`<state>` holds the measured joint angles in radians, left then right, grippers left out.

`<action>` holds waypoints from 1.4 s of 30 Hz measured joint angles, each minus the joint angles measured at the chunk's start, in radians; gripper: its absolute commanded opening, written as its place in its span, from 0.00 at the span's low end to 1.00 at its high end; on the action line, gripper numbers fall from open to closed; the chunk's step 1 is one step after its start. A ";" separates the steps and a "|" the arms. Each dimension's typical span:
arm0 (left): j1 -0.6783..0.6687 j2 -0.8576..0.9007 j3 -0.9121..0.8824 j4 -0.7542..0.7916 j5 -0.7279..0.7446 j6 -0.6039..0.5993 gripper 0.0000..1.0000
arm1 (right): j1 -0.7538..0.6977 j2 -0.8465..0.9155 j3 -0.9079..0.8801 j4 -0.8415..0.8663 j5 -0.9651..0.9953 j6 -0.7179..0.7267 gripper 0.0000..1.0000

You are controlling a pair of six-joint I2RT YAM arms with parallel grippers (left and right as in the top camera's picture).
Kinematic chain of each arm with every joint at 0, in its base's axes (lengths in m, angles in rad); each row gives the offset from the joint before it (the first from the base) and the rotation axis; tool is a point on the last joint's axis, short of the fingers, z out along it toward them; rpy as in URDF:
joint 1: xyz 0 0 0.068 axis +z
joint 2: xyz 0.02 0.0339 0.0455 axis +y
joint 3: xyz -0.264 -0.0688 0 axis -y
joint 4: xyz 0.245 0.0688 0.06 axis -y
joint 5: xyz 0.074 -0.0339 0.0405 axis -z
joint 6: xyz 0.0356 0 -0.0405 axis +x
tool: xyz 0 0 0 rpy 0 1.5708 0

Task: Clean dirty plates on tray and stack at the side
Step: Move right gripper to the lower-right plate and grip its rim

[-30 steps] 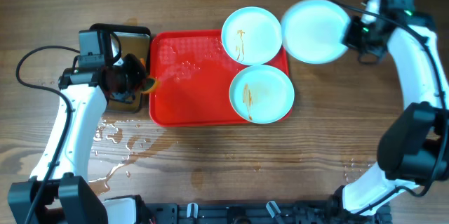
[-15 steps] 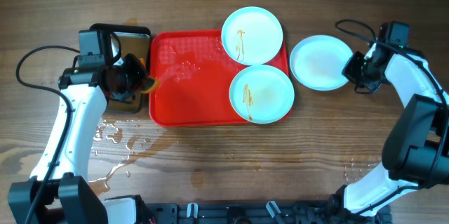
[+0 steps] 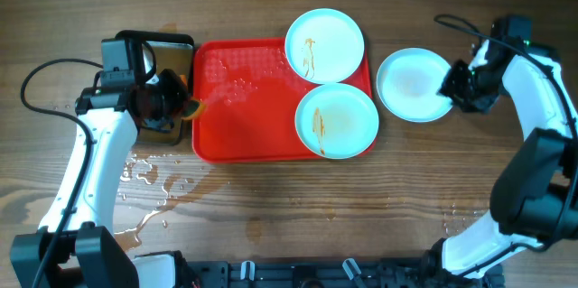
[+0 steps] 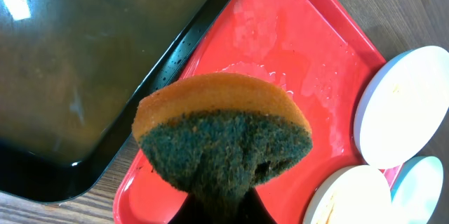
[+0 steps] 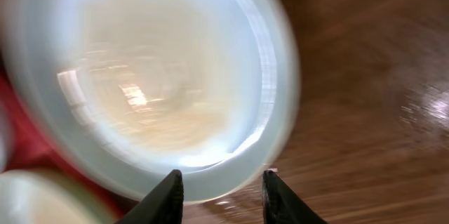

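- My right pincer (image 5: 223,185) has just let go. A moment back it held the clean plate (image 3: 414,84) up in the air, and now its fingers stand apart at the near rim.
- That plate lies flat on the table (image 3: 298,198), just right of the red tray (image 3: 244,125) and apart from it. I judge it the base of the stack.
- Two smeared plates (image 3: 324,46) (image 3: 336,121) have not moved. One overhangs the tray's far rim and the other sits at its right edge.
- My left pincer (image 3: 172,103) stays clamped on the folded sponge (image 4: 223,136), over the seam between the black pan (image 4: 70,76) and the tray.
- One plate is done, I reckon, and two remain.
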<state>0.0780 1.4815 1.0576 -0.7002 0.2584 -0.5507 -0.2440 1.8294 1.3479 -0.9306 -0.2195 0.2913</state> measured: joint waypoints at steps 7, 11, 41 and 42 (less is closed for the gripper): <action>-0.006 0.000 0.000 0.016 -0.028 0.000 0.04 | 0.147 -0.053 0.012 -0.027 -0.126 -0.074 0.40; -0.037 0.000 0.000 0.035 -0.052 0.000 0.04 | 0.212 -0.053 -0.034 -0.006 -0.136 -0.088 0.40; -0.060 0.000 0.000 0.049 -0.105 0.000 0.04 | 0.376 -0.053 -0.247 0.165 -0.059 -0.122 0.23; -0.060 0.000 0.000 0.049 -0.105 0.000 0.04 | 0.376 -0.053 -0.247 0.165 -0.059 -0.122 0.23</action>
<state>0.0177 1.4815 1.0576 -0.6510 0.1535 -0.5503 0.1322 1.7763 1.1011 -0.7658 -0.2787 0.1696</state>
